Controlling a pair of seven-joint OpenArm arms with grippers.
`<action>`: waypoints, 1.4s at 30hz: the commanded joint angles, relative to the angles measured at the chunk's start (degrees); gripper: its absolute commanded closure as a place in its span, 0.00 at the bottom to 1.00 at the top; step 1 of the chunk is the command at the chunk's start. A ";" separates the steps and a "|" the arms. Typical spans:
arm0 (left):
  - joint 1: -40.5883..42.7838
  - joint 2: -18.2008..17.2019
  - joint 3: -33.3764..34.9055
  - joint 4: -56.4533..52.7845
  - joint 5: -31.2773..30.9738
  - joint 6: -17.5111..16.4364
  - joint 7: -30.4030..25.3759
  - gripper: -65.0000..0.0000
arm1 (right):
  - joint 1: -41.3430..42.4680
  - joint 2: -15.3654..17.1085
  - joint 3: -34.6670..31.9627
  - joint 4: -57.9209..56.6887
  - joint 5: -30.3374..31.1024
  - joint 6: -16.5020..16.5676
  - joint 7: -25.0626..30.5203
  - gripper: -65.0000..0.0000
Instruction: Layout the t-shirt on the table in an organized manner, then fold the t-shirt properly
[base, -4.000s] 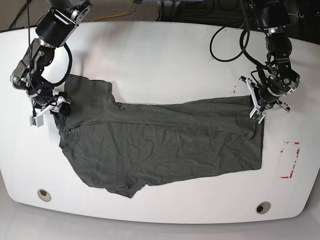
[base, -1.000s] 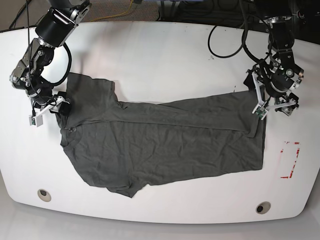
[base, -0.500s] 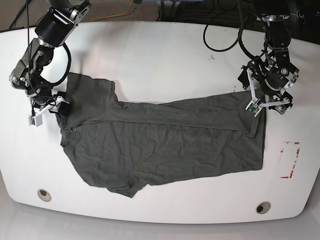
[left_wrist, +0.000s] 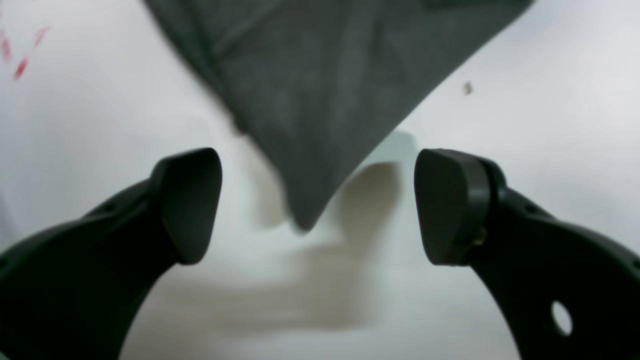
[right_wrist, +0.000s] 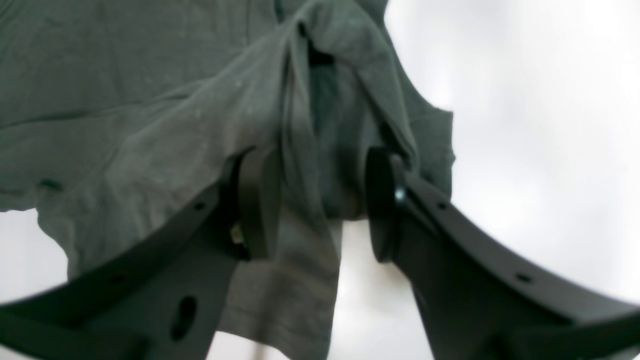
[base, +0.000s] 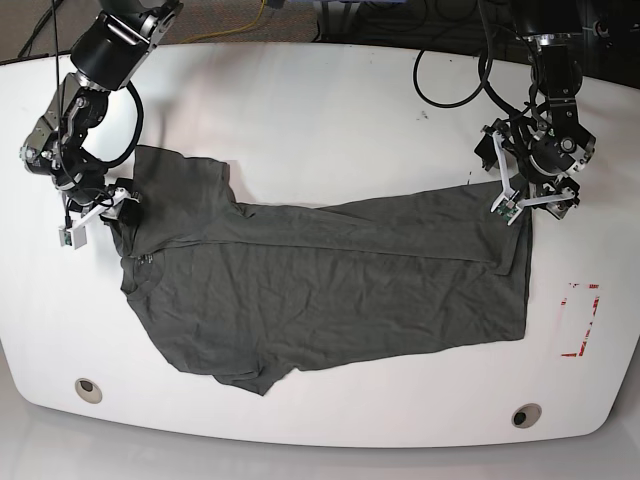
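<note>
**Shirt free at both ends**

While the t-shirt (base: 320, 285) is lying spread across the middle of the table (base: 300, 110), one thing is showing twice: grippers, two of them, against one shirt. Toward the table's left edge, the right gripper (right_wrist: 312, 200) is hovering part open over a bunched fold of the collar end. Toward the right edge, the left gripper (left_wrist: 317, 205) is hovering with jaws spread, a fabric corner lying between them ungripped. Being soft, light and wrinkly, the cloth is likely to sag and drag, so hems and corners are looking like the safest holds.

T-shirt (base: 330, 280) flat on table (base: 320, 120)
</note>
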 joint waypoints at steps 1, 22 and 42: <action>-0.52 -0.72 -0.16 -0.07 0.02 0.32 -0.83 0.11 | 1.04 0.84 0.05 1.17 1.16 0.23 1.01 0.60; -3.68 -0.63 -0.16 -4.73 -0.07 0.32 -2.94 0.47 | 0.95 0.93 0.14 1.17 1.16 0.23 1.01 0.60; -5.35 -0.63 -0.43 -8.16 -0.07 0.32 -2.94 0.96 | 0.95 0.93 0.23 1.17 1.16 0.23 1.01 0.60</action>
